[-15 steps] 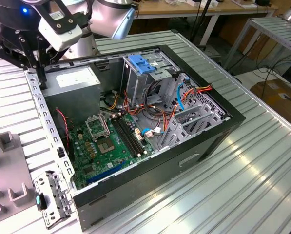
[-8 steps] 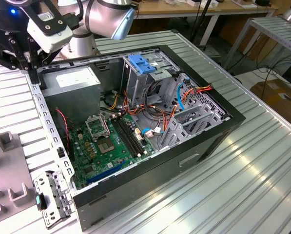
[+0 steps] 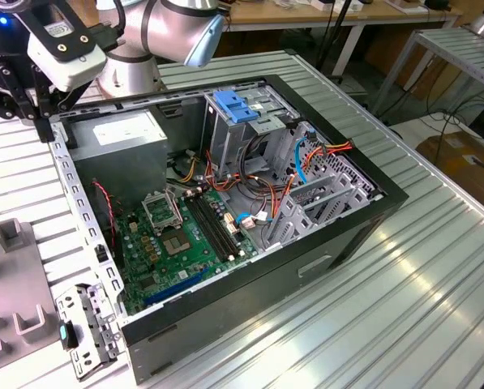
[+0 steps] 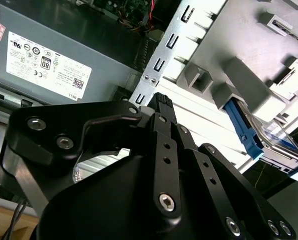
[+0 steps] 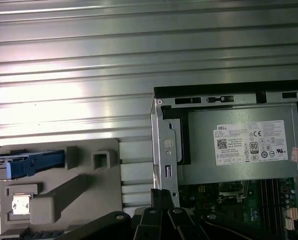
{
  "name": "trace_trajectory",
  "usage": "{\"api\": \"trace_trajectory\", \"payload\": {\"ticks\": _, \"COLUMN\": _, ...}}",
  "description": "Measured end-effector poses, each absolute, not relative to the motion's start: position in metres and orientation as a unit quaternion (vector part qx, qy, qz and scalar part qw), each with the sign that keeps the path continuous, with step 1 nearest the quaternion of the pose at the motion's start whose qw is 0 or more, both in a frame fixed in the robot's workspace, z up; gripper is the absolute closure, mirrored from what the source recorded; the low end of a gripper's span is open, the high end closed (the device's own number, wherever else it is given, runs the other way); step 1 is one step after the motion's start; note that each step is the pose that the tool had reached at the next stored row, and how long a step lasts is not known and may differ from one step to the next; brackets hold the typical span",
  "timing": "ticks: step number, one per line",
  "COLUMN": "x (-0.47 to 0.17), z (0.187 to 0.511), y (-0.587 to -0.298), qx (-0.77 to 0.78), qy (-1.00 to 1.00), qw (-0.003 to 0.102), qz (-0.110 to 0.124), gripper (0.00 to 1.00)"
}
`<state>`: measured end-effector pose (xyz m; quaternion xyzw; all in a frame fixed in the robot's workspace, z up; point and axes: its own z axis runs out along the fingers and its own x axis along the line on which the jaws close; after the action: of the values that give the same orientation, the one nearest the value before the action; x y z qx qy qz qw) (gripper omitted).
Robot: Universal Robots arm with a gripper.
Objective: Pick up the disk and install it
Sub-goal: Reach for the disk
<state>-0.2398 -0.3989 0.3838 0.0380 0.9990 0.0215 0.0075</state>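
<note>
The disk (image 4: pixel 281 142) lies in a grey holder (image 4: pixel 238 75) on the table outside the computer case, and its blue side rail (image 4: pixel 242 131) faces me. In the first wrist view the disk (image 5: pixel 31 165) shows its blue rail at the picture's edge, in the holder (image 5: pixel 64 190). My black gripper (image 3: pixel 43 126) hangs over the case's corner at the exterior view's far left, beside the grey power supply (image 3: pixel 120 130). In both wrist views the fingertips (image 4: pixel 161 102) (image 5: pixel 161 194) meet over the case's metal edge, shut on nothing. The disk is well apart from the gripper.
The open case (image 3: pixel 387 198) lies on a ribbed aluminium table (image 3: pixel 436 308). Inside it are a motherboard (image 3: pixel 185 235), loose cables (image 3: pixel 250 190) and a metal drive cage (image 3: pixel 233 142) with a blue latch (image 3: pixel 237 107). A loose metal bracket (image 3: pixel 87 328) lies by the case's near corner.
</note>
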Motion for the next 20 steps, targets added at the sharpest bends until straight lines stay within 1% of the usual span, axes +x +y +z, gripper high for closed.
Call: {"api": "trace_trajectory", "payload": {"ticks": 20, "x": -0.271, "z": 0.381, "y": -0.399, "qx": 0.038, "qy": 0.999, "qw": 0.007, "qz": 0.021, "gripper": 0.89}}
